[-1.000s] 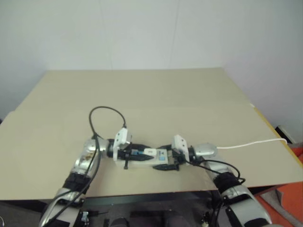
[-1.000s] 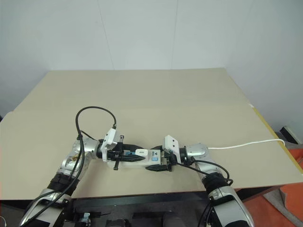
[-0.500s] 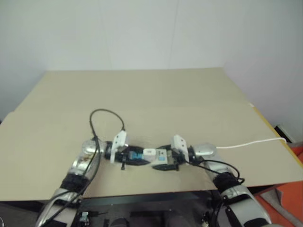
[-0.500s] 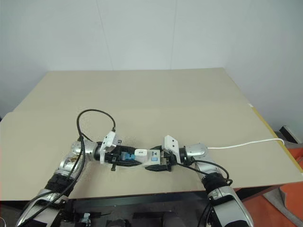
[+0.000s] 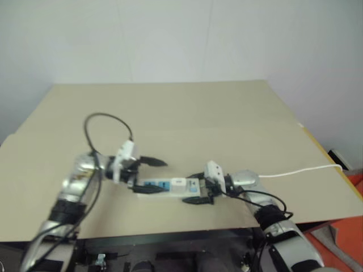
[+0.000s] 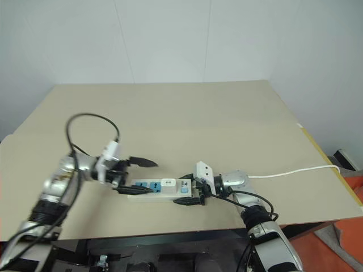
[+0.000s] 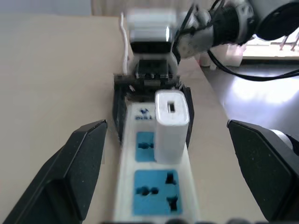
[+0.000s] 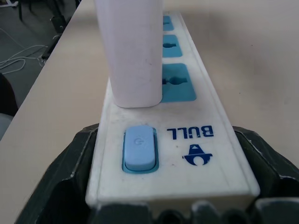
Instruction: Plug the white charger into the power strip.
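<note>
The power strip [image 5: 161, 186] lies along the table's near edge, a long white bar with blue socket panels. The white charger [image 5: 178, 182] stands upright in the socket nearest the strip's switch, also visible in the right wrist view [image 8: 133, 51]. My right gripper [image 5: 191, 189] is shut on the switch end of the strip, its black fingers [image 8: 70, 163] pressed against both sides. At the strip's other end my left gripper [image 5: 159, 177] hovers just above, open wide with nothing between its fingers [image 7: 84, 158], clear of the charger [image 7: 170, 123].
The strip's thin white cable [image 5: 295, 171] runs from behind my right hand to the right edge of the table. The tan table [image 5: 187, 113] stretches away bare behind the strip. Its near edge [image 5: 170, 231] is close below the strip.
My left gripper has opened, let go at the charger and drawn back left and upward off the strip. The charger stays plugged in. The right gripper has not moved.
</note>
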Controlling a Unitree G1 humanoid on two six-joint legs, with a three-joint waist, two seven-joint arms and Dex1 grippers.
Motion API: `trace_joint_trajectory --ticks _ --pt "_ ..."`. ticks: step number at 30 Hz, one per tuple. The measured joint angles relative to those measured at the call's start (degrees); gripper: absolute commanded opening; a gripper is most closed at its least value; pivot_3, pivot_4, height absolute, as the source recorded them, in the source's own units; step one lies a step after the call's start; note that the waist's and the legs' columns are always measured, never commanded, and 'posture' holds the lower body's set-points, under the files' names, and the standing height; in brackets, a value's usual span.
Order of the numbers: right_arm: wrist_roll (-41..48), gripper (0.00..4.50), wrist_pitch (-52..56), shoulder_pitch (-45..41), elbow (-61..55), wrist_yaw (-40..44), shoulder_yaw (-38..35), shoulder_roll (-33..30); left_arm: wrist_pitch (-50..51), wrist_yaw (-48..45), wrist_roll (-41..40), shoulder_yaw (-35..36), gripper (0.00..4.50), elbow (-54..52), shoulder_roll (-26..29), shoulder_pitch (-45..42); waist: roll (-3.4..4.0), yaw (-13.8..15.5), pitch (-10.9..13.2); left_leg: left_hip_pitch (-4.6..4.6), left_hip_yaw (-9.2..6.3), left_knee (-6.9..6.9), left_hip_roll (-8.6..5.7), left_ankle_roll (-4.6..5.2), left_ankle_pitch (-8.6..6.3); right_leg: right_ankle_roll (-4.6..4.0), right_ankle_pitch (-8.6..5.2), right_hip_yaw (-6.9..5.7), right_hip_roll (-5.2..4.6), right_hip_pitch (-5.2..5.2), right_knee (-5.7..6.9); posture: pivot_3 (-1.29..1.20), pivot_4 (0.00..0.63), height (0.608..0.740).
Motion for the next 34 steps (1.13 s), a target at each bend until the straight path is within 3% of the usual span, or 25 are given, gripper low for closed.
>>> trace_joint_trajectory --ticks 11,22,34 --pt "0.17 4.46 0.98 1.73 -4.15 1.29 -0.13 -3.05 -0.71 -4.25 -3.78 4.67 4.50 -3.02 10.21 4.18 0.03 1.25 0.06 -0.33 0.07 -0.06 -0.01 0.00 0.00 -0.01 -0.01 -0.01 -0.07 -0.33 -0.13 0.00 0.150 0.740" --pt "6.01 4.46 8.82 11.32 -21.55 1.60 -7.46 -19.38 -2.37 -4.32 -3.65 6.10 4.50 -2.37 11.13 7.31 0.12 3.28 0.13 -0.96 0.08 -0.22 -0.01 0.05 -0.03 -0.01 0.00 -0.08 -0.11 -0.82 -0.43 0.00 0.150 0.740" --pt "11.36 4.46 11.47 17.68 -26.15 1.55 -17.58 -30.95 -3.03 -3.17 -3.47 12.98 4.50 -0.48 15.87 14.12 0.16 3.15 0.16 -0.89 0.15 -0.23 0.00 0.05 -0.03 -0.01 0.00 -0.05 -0.15 -0.82 -0.43 0.00 0.150 0.740"
